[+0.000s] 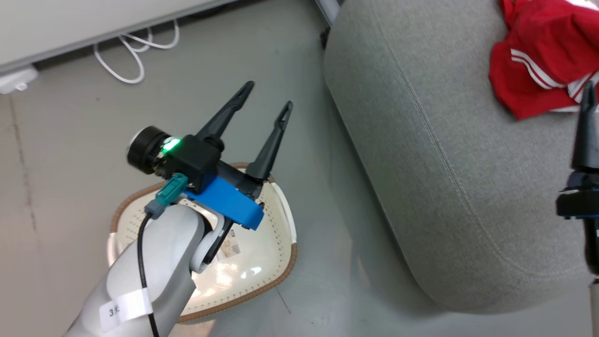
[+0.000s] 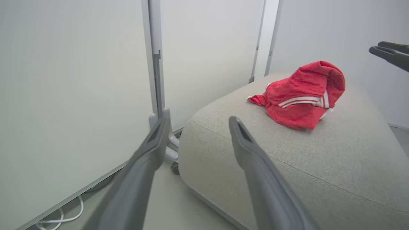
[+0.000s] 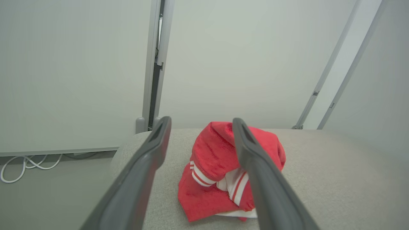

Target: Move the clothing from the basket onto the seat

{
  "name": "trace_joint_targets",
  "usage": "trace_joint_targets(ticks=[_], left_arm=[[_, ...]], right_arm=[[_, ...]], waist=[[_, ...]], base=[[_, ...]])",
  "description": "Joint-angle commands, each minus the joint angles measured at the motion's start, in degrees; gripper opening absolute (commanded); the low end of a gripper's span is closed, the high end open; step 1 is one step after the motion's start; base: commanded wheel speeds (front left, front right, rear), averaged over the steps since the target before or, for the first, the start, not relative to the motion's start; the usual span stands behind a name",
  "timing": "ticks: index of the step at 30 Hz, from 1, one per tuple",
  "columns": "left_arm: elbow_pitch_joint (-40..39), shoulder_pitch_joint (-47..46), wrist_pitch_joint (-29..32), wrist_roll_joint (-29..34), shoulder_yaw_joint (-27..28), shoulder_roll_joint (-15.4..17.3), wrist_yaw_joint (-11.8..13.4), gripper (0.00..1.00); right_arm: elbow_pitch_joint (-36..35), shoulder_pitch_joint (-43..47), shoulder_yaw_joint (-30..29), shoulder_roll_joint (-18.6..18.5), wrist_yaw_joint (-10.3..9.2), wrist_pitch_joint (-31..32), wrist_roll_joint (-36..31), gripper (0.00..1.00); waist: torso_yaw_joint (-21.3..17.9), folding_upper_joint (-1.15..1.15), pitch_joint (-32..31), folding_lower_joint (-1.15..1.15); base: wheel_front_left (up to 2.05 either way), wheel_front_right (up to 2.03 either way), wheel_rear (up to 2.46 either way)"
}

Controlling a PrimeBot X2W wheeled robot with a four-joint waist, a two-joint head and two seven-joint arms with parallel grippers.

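A crumpled heap of red clothing (image 1: 543,61) with white stripes lies on the big grey seat (image 1: 444,164) at the upper right. My right gripper (image 3: 201,120) is open, its fingers spread just in front of the clothing (image 3: 211,166) and not closed on it. One of its fingers (image 1: 587,126) stands at the right edge of the head view. My left gripper (image 1: 270,96) hovers open and holding nothing above the cream basket (image 1: 281,276), which sits on the floor left of the seat. The arm hides part of the basket; its base sticker (image 1: 229,248) shows only in part.
White cables (image 1: 135,56) lie on the grey floor by the pale wall panels at the back. A partition post with a castor foot (image 2: 172,153) stands close to the seat's far corner. Bare floor lies between basket and seat.
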Motion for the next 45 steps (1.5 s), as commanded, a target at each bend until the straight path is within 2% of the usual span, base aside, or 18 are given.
trace_joint_targets(ticks=[1,6,11,20,33,45], left_arm=[[-0.7,2.5,-0.3,1.4,3.6,-0.9,0.4,1.00],[-1.4,7.9,-0.2,4.4,11.9,-2.8,0.8,1.00],[-2.1,13.2,-0.2,6.8,19.7,-5.1,0.0,1.00],[-2.8,21.3,-0.2,11.6,28.7,-8.8,-1.5,1.00],[-3.0,31.0,-0.2,15.5,36.3,-12.1,-3.4,1.00],[-3.3,34.5,-0.2,16.7,38.2,-12.8,-4.0,1.00]], right_arm=[[-0.9,1.0,2.2,0.4,0.01,0.0,0.1,1.00],[-1.9,1.6,6.7,1.3,0.01,0.0,0.0,1.00],[-2.1,3.4,9.8,3.7,0.01,0.0,0.9,1.00],[-0.5,7.1,13.0,5.5,0.01,0.0,1.6,1.00],[1.7,15.0,11.7,8.0,0.01,0.0,2.7,1.00],[3.1,19.4,10.7,9.8,0.01,0.0,3.3,1.00]], waist=[[3.5,0.00,-3.9,0.01],[6.2,0.00,-7.6,0.01],[8.7,0.00,-10.6,0.01],[11.7,0.00,-15.0,0.01],[13.9,0.00,-21.1,0.01],[15.4,0.00,-23.3,0.01]], base=[[0.00,0.00,0.00],[0.00,0.00,0.00],[0.00,0.00,0.00],[0.00,0.00,0.00],[0.00,0.00,0.00],[0.00,0.00,0.00]])
